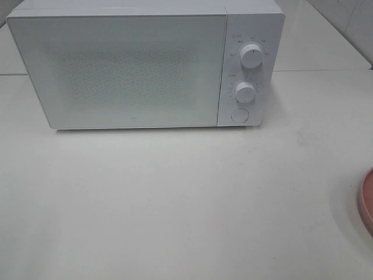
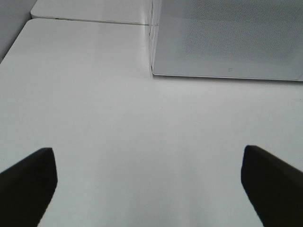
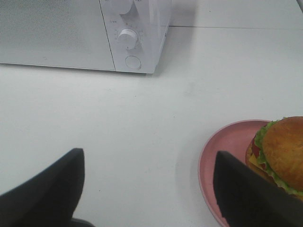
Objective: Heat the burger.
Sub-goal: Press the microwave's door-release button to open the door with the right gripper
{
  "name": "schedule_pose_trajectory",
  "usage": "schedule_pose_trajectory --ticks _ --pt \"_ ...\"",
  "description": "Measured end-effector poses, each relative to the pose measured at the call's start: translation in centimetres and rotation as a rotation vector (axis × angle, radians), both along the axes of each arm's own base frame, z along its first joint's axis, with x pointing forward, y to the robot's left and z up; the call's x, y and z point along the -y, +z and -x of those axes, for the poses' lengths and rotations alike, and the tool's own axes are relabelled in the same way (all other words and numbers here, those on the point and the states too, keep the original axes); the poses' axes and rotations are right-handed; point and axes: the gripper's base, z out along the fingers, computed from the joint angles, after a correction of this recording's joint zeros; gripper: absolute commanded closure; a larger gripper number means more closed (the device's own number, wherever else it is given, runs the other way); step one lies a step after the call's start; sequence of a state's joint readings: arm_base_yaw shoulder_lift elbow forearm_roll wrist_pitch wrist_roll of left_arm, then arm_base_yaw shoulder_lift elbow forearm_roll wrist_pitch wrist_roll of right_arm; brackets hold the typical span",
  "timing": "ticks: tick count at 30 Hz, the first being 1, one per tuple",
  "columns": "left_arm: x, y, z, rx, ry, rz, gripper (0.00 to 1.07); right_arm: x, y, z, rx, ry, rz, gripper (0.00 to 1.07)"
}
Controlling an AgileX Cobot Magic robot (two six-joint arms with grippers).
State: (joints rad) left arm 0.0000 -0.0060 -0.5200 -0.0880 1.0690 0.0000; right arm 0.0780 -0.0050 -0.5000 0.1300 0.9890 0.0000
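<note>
The burger [image 3: 281,151], with a golden bun, green lettuce and yellow cheese, rests on a pink plate [image 3: 227,146]. My right gripper [image 3: 149,189] hovers open above the table, one finger overlapping the plate's near edge, nothing held. In the exterior high view only the plate's rim [image 1: 367,201] shows at the right edge; the burger is out of frame there. My left gripper [image 2: 149,184] stands wide open over bare table in front of the microwave's [image 1: 145,64] left corner. Neither gripper appears in the exterior high view.
The white microwave has its door [image 1: 116,70] closed, with two knobs [image 1: 252,56] [image 1: 245,92] and a round button [image 1: 239,115] on its right panel. White tabletop [image 1: 175,198] spreads in front of it. A table seam runs behind the microwave [image 2: 90,21].
</note>
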Motion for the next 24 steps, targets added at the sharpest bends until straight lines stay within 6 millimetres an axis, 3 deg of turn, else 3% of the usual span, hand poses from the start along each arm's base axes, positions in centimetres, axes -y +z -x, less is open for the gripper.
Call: schedule_pose_trajectory --ticks 16,24 --pt "0.0 0.0 0.0 0.0 0.0 0.0 0.09 0.0 0.0 0.0 0.0 -0.002 0.003 0.32" --pt "0.0 0.0 0.0 0.0 0.0 0.0 0.09 0.0 1.7 -0.6 0.025 -0.007 0.001 0.32"
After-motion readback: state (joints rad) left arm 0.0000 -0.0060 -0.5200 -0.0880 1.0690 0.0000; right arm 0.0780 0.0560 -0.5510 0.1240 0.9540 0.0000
